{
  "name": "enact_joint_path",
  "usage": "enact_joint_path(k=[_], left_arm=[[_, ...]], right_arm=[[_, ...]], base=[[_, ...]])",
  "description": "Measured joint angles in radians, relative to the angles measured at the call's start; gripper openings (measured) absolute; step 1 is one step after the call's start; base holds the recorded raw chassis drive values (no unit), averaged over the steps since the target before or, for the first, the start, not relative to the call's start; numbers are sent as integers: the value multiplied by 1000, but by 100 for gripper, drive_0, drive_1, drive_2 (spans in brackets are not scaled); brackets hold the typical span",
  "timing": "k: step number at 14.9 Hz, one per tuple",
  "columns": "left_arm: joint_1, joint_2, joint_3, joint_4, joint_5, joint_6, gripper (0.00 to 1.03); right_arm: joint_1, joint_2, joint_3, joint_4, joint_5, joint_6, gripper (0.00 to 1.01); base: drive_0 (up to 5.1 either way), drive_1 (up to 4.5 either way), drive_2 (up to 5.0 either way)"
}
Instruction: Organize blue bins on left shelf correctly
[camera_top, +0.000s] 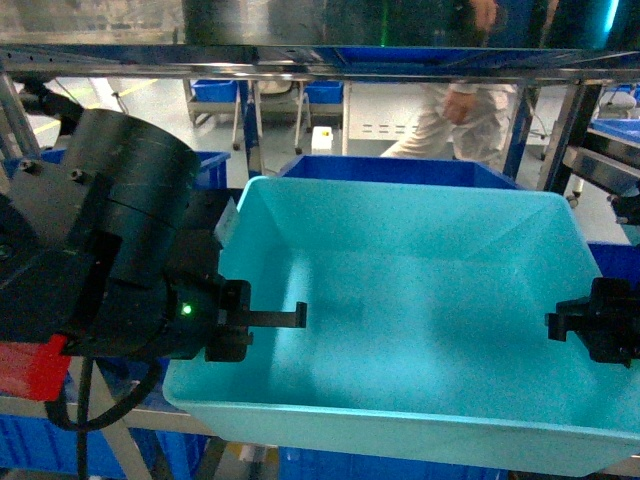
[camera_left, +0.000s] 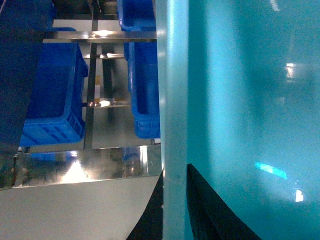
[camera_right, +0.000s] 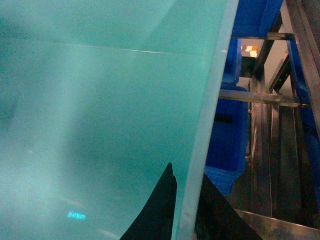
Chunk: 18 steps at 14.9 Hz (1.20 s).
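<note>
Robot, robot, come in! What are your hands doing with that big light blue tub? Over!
Left hand and right hand each clamped on a side rim of the light turquoise plastic bin. Bin held up before the steel shelf. Dark blue bin right behind.

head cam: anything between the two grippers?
Only the turquoise bin: its bare inside spans from left gripper to right gripper. Both wrist views show fingers straddling its side walls.

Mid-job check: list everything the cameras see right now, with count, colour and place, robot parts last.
turquoise bin: one, light turquoise, centre, open top, nothing visible inside.
dark blue bins: several, directly behind the turquoise bin and on other shelf levels.
shelf rails: shiny steel, above and around the bins.
person: one, light clothing, background.
left gripper: black, straddling the bin's left wall.
right gripper: black, straddling the right wall.
</note>
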Motion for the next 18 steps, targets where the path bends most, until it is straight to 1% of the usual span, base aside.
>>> enact_joint_path(k=[1,2,3,5,6,7,9,10,11,13,14,15,16,18], left_arm=[[-1,41,39,-16,0,6,6],[0,94,87,-46,4,7,6],[0,143,129,-66,3,7,6],[13,214,229,-133,11,6,6],[19,255,280,-154,5,7,6],[23,280,306,-167,5,6,6],[30,342,383,-240,18,12,6],[30,376,417,-252,19,15,6],[30,400,452,-268,21,15,6],[40,446,533,-304,21,21,6],[52,494,600,-339,27,24,6],[58,526,658,-386,29,34,6],[60,537,681,-409,33,37,6],[62,557,730,-450,41,50,6]], right_arm=[[0,34,29,-13,1,-9,9],[-1,74,80,-61,0,-14,9],[-1,124,138,-103,0,-35,9],[-1,210,240,-149,-2,-55,8],[-1,246,304,-186,-2,-72,8],[-1,277,340,-194,-4,-81,8],[-1,346,414,-266,-6,-88,8],[0,377,447,-275,-5,-93,8],[0,395,465,-268,2,-104,8],[8,435,531,-284,12,-111,8],[20,469,593,-314,23,-127,8],[26,493,628,-337,34,-140,8],[27,501,647,-358,35,-145,8],[28,512,684,-415,53,-147,8]], base=[[0,0,0],[0,0,0],[0,0,0],[0,0,0],[0,0,0],[0,0,0],[0,0,0],[0,0,0],[0,0,0],[0,0,0],[0,0,0],[0,0,0],[0,0,0],[0,0,0]])
